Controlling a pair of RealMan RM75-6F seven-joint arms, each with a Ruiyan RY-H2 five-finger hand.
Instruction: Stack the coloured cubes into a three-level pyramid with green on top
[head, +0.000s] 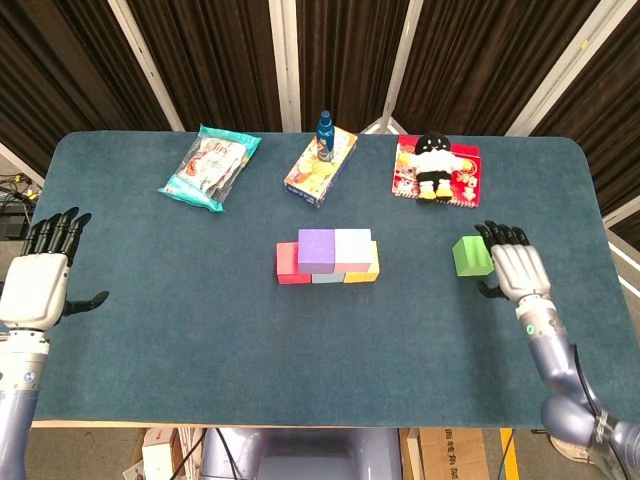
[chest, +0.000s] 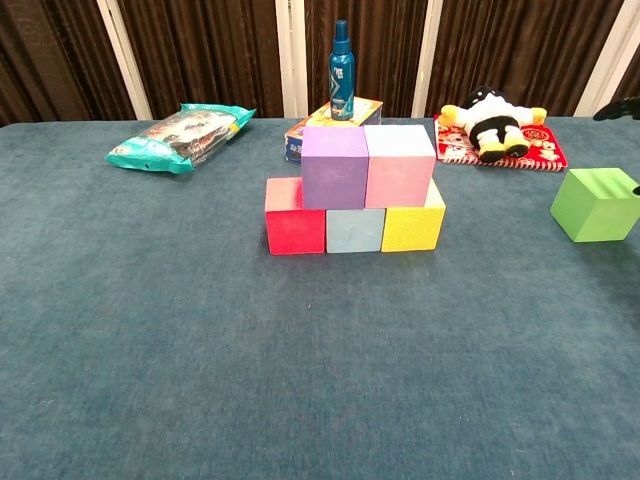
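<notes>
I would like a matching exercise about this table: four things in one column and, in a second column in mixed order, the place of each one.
Things:
1. purple cube
2. red cube
3. green cube
4. spray bottle

Places:
A. alone on the cloth, next to the right hand
B. bottom row, left end
C. standing on a box at the back
D. second level, beside the pink cube

Pairs: 1-D, 2-B, 3-A, 4-C
</notes>
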